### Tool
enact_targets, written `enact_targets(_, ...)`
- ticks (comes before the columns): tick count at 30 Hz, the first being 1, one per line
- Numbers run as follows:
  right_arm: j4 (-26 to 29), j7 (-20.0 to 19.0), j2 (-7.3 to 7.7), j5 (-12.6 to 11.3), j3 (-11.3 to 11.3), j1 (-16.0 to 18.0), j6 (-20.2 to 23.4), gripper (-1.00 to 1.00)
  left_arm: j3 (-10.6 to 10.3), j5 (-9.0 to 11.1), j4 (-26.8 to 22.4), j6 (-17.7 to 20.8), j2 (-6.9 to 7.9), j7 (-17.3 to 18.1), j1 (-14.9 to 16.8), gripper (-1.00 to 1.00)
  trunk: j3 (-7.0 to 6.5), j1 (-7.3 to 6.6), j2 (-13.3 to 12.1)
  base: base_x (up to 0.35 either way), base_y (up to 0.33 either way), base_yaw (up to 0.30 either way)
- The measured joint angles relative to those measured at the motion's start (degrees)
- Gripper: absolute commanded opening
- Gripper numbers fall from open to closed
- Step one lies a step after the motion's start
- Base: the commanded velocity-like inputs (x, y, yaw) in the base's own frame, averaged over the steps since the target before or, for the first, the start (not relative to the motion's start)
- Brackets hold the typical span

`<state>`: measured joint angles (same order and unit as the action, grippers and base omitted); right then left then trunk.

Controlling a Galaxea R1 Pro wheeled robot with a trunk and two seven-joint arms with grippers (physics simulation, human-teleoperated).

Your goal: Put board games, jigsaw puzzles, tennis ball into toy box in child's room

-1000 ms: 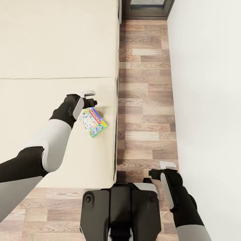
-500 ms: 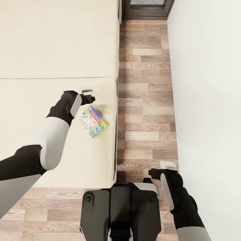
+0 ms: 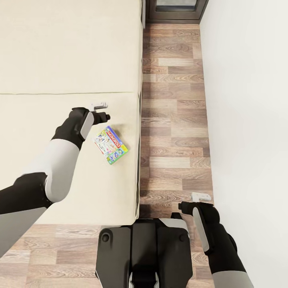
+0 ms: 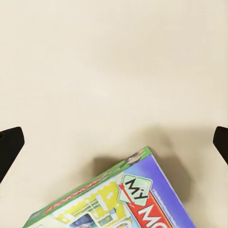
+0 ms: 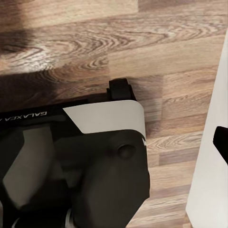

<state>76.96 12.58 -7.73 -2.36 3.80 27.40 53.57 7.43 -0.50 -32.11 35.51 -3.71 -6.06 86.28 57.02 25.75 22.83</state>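
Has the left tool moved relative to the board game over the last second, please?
Yes. The left tool has drifted up-left, away from the board game, which lies unmoved on the bed.

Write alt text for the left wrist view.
A colourful board game box lies flat on the plain beige bed, one corner pointing up between the dark fingers of the open left gripper, which show at either edge and touch nothing.

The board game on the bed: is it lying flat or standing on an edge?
Lying flat. The board game rests printed face up on the bed, its shadow tight beneath it; the open left claw hovers beside it without touching.
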Motion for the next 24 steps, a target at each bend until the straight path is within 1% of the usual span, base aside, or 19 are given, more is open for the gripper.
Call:
enact_targets(14,0.0,0.2,-0.08,0.0,-0.1,0.0,0.0,1.0,0.0,0.0,0.0,0.0,0.08,0.0,0.0,1.0,-0.01,0.0,0.0,0.0,0.0,0.0)
enact_targets(24,0.0,0.2,-0.06,0.0,0.0,0.0,0.0,1.0,-0.2,-0.1,0.0,0.0,0.0,-0.1,0.0,1.0,0.64,0.0,0.0,0.0,0.0,0.0)
